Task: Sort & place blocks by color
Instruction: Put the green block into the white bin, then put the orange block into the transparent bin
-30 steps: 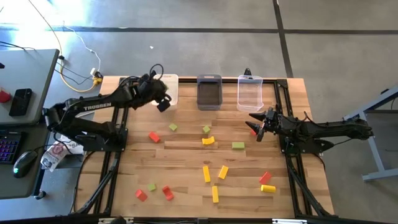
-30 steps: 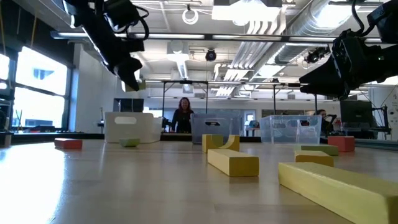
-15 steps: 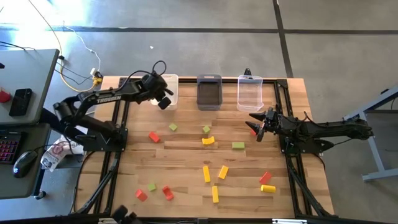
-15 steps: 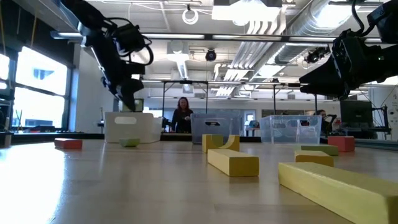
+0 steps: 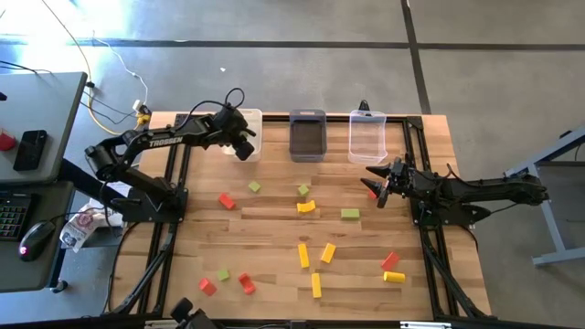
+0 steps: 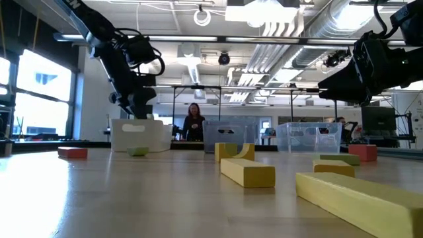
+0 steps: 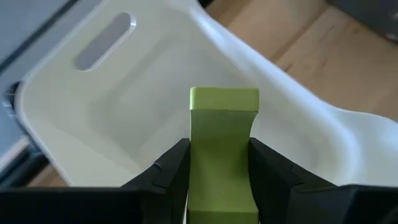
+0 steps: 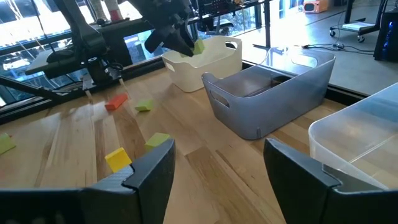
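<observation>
Blocks (image 5: 315, 228) lie scattered over the wooden table (image 5: 274, 247), red, yellow and green, across the middle and lower part of the overhead frame.

— Where is the one being handled?

— Upper left of the overhead frame. The left gripper (image 5: 244, 146) hangs over the white bin (image 5: 256, 119), and in the left wrist view its two dark fingers (image 7: 168, 174) are clamped on either side of a green block (image 7: 222, 143), held upright above the bin's pale inside.

— And the right arm?

— It waits at the right of the overhead frame, the right gripper (image 5: 376, 188) near the table's right edge, below the clear bin (image 5: 367, 137). Its fingers (image 8: 149, 174) stand wide apart in its wrist view, with nothing between them.

— What else sits in the back row?

— A grey bin (image 5: 308, 135) between the white and the clear, all three along the table's top edge.

— Anything notable among the loose pieces?

— A red block (image 5: 226, 200) lies left of centre, a small green one (image 5: 254, 186) just above and right of it. A yellow bar (image 5: 316, 284) rests low in the middle. Two more reds (image 5: 246, 282) sit at lower left, and a red and a yellow (image 5: 394, 276) together at lower right.

— Anyone in the room?

— A person (image 6: 193, 122) stands far behind the bins in the low view.
</observation>
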Available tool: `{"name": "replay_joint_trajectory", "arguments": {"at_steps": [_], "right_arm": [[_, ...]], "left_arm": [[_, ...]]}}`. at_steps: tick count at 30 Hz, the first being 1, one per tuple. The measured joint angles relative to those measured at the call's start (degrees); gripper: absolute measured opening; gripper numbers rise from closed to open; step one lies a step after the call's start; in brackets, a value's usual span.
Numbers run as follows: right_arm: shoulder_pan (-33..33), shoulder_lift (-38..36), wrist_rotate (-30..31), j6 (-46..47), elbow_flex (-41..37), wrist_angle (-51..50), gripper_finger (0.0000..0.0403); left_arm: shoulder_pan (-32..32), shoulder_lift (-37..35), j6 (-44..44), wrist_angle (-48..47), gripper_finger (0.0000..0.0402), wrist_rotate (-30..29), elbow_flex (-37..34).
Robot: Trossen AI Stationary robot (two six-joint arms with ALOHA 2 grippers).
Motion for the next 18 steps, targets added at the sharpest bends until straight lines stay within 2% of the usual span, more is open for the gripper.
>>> {"name": "replay_joint_trajectory", "arguments": {"at_steps": [3, 18], "right_arm": [[0.0, 0.0, 0.0, 0.0, 0.0, 0.0, 0.0232], [0.0, 0.0, 0.0, 0.0, 0.0, 0.0, 0.0232]], "left_arm": [[0.0, 0.0, -1.2, 0.0, 0.0124, 1.5, 0.0], [0.0, 0.0, -1.2, -0.3, 0.0191, 1.4, 0.0]]}}
